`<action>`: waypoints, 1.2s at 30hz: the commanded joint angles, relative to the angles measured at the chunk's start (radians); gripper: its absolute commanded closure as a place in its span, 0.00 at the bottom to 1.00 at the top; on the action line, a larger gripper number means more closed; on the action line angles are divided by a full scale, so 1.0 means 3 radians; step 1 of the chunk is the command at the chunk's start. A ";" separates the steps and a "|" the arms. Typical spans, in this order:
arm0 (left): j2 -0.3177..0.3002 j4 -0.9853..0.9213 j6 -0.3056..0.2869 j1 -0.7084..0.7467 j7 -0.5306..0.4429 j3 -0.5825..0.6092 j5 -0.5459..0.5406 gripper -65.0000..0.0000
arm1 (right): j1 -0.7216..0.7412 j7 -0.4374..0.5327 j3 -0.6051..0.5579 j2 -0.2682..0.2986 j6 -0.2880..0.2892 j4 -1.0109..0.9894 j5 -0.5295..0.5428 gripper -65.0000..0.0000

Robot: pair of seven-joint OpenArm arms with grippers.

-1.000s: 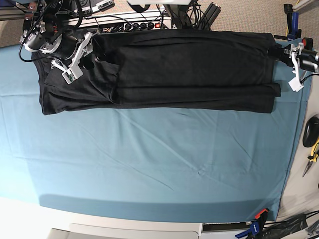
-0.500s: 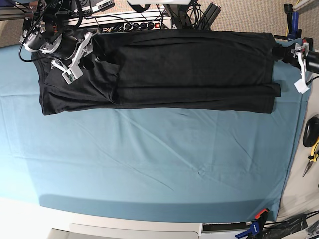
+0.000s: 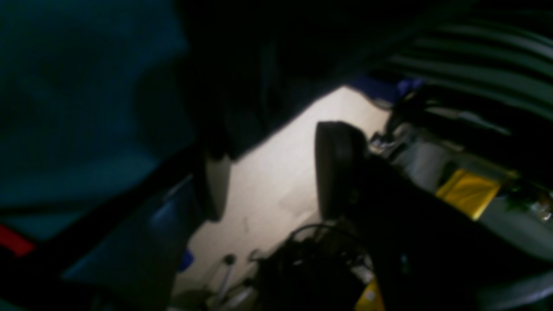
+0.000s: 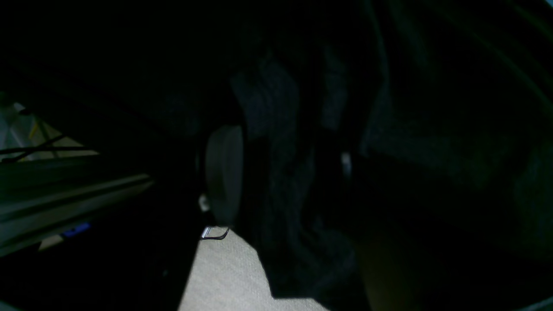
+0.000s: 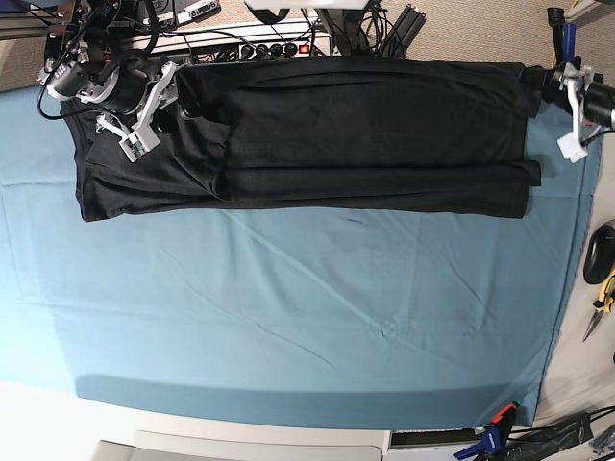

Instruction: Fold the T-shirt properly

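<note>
The black T-shirt (image 5: 365,134) lies flat and lengthwise along the far side of the teal cloth, plain side up. My right gripper (image 5: 154,110) stands over its left end, jaws wide. In the right wrist view a bunch of dark T-shirt fabric (image 4: 276,108) lies loose between the right gripper's (image 4: 285,168) pads. My left gripper (image 5: 574,113) hangs just off the shirt's right edge, open and apart from the fabric. In the left wrist view only beige floor shows between the left gripper's (image 3: 274,181) fingers, and the shirt's dark edge (image 3: 242,95) sits above them.
The teal cloth (image 5: 288,307) covers the table, bare from the shirt's near edge to the front. A power strip with cables (image 5: 250,43) runs behind the shirt. Hand tools (image 5: 601,288) lie off the right edge and clamps (image 5: 495,427) grip the front right corner.
My left gripper has opened, let go of the shirt's right edge and drawn back a little toward the far right. The right arm and most of the shirt have stayed in place, but the shirt's far right corner has shifted.
</note>
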 commanded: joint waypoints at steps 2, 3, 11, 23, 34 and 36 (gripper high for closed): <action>-0.0126 0.0158 -0.0008 0.0099 0.0019 -0.0220 -0.0054 0.51 | 0.0003 0.0070 0.0025 0.0038 0.0003 0.0058 0.0032 0.58; -0.0125 0.0210 -0.0006 0.0167 0.0019 -0.0315 -0.0054 0.51 | 0.0003 0.0071 0.0025 0.0038 0.0003 0.0058 0.0032 0.58; -0.0020 0.0374 0.0005 0.0562 0.0019 -0.0804 -0.0054 0.55 | 0.0004 0.0086 0.0025 0.0038 0.0003 0.0058 0.0032 0.58; 0.0235 0.0374 -0.0009 0.0582 0.0019 -0.0804 -0.0054 0.55 | 0.0011 0.0088 0.0025 0.0038 0.0003 0.0058 0.0033 0.58; 0.0235 0.0374 -0.0083 0.0575 0.0019 -0.0804 -0.0054 0.55 | 0.0011 0.0090 0.0025 0.0038 0.0003 0.0058 0.0033 0.58; 0.0235 0.0374 -0.0083 0.0575 0.0019 -0.0804 -0.0054 0.55 | 0.0011 0.0090 0.0025 0.0038 0.0003 0.0058 0.0032 0.58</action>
